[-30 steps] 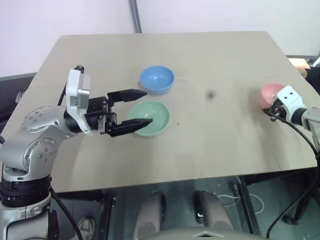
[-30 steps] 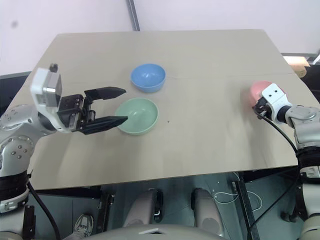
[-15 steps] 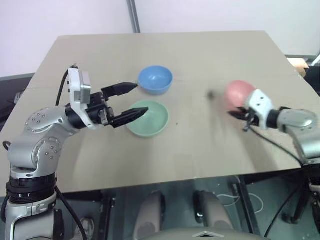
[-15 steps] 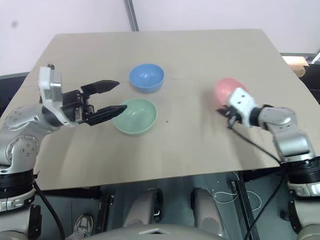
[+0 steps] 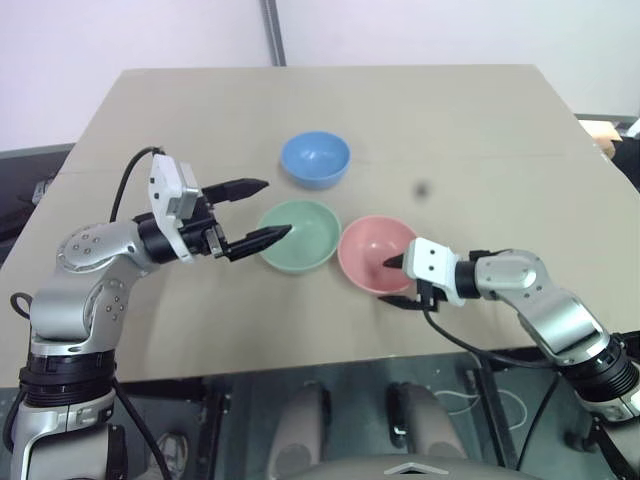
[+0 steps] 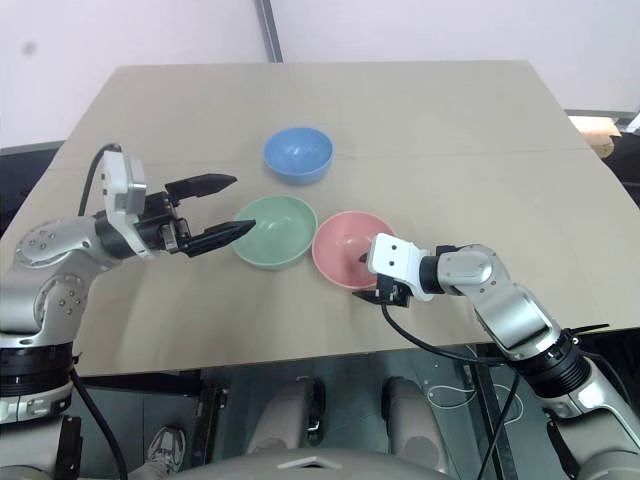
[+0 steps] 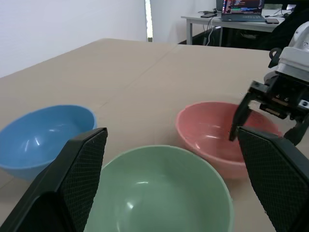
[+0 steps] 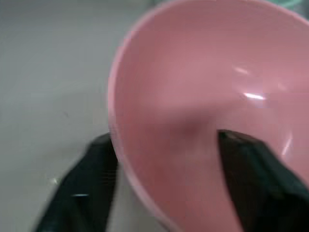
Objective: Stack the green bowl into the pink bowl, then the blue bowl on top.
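Head views: a plain tan table (image 5: 450, 130) with a matte, smooth top carries three small round glossy bowls in its middle. The blue bowl (image 5: 315, 159) sits farthest toward the far edge; the green bowl (image 5: 299, 235) lies just nearer, close to it but apart; the pink bowl (image 5: 376, 253) sits upright just beside the green one on its right, their rims near or touching, which cannot be told. The left gripper (image 5: 257, 212) hovers released, its two black fingers spread wide, one tip over the green bowl's left rim, the other toward the blue bowl. The right gripper (image 5: 400, 281) straddles the pink bowl's near-right rim, one finger inside, one outside below. Wide bare table lies toward the far edge and the right edge; the near edge is close behind both arms. Left wrist view: two broad, cross-hatched black pads (image 7: 77, 169) frame the green bowl (image 7: 159, 193), with the blue bowl (image 7: 43, 135) and pink bowl (image 7: 212, 133) beyond. Right wrist view: the pink bowl's (image 8: 203, 96) thin rim runs between the fingers (image 8: 251, 169), with a gap showing on each side, the grip slackened.
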`<state>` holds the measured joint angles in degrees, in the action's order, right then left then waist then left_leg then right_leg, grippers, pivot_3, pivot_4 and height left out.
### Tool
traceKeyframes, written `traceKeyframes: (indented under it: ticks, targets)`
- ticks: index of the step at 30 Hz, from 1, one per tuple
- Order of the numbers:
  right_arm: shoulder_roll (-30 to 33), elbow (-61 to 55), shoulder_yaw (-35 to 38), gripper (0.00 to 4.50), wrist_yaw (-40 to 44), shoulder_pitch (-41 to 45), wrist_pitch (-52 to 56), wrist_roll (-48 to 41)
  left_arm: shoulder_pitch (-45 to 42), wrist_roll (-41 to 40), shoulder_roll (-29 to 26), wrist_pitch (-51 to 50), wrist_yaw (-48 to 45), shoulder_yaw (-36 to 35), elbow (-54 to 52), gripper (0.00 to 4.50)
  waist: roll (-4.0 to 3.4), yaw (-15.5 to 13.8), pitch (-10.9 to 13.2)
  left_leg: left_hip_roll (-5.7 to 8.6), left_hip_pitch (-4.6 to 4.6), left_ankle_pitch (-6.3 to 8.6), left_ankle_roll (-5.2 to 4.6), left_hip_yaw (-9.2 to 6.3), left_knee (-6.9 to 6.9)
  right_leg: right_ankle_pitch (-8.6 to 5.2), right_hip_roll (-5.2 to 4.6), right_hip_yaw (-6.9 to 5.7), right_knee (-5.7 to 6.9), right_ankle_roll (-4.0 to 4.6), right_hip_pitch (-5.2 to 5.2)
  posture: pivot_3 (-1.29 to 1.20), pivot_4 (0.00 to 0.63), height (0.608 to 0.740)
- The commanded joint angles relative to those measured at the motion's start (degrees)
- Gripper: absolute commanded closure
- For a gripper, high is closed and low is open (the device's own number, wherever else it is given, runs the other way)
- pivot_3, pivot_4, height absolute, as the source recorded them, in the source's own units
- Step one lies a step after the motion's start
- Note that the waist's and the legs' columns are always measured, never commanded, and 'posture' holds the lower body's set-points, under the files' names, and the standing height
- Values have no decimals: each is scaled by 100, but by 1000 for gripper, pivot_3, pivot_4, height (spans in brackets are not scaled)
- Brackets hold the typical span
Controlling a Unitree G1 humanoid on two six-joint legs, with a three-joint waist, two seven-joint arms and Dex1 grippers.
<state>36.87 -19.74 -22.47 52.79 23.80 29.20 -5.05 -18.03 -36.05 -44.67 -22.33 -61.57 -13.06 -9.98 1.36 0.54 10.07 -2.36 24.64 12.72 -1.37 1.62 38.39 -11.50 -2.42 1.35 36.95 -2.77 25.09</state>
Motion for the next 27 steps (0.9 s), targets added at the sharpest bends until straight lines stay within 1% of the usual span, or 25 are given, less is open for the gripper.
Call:
traceKeyframes:
  ticks: [1,5,9,12,15,16,17,18,19,20,26,27]
  targets:
    - [-31,-74,153,27,-220,83,-121,170,39,17,-36,112,-47,-62,-141,0,0,5,0,0,0,0,0,0,0,0,0,1,0,0,0,0,150,740]
    - [-87,-75,171,27,-300,53,-125,209,100,74,-51,158,-78,-47,-162,0,0,9,0,0,-1,0,0,0,0,0,0,1,0,0,0,0,150,740]
    - [-162,29,169,27,-446,83,-354,397,57,124,-13,172,-52,-23,-177,0,1,3,0,0,0,0,0,0,1,0,0,0,0,0,-1,0,150,740]
    - [-137,165,205,845,-393,142,-457,430,62,142,3,183,-35,-11,-197,0,1,8,0,0,0,0,0,0,1,0,0,0,0,0,-1,0,150,740]
    - [29,378,246,2161,-293,167,-724,544,76,155,24,195,-6,-4,-219,0,1,5,0,0,0,0,0,0,1,0,0,0,0,0,0,0,150,740]
    - [96,471,280,2749,-295,184,-842,604,73,164,35,197,7,-2,-221,0,1,6,0,0,0,0,0,0,1,0,0,0,0,0,-1,0,150,740]
    - [137,532,302,3062,-294,197,-921,641,72,170,43,197,13,-4,-224,0,1,5,0,0,0,0,0,1,1,0,0,1,0,0,-1,0,150,740]
    - [167,594,326,3689,-312,210,-1004,674,66,177,53,196,21,-5,-225,0,1,4,0,0,0,0,0,1,1,0,0,1,0,0,-1,0,150,740]
    - [219,676,355,4004,-343,230,-1094,738,51,199,72,206,40,2,-221,0,1,6,0,1,0,0,0,1,1,0,0,1,0,0,-1,0,150,740]
    - [273,752,376,4428,-358,244,-1190,807,41,217,88,216,55,9,-220,0,1,8,0,1,-1,0,0,0,1,0,0,1,0,0,-1,0,150,740]
    - [491,1003,539,4428,-186,303,-1504,872,47,249,113,240,78,18,-220,0,1,8,0,0,0,0,0,0,0,0,0,1,0,0,0,0,150,740]
    - [533,952,531,4428,10,297,-1411,754,44,248,115,239,81,20,-222,0,1,9,0,0,0,0,0,1,0,0,0,2,0,0,0,0,150,740]
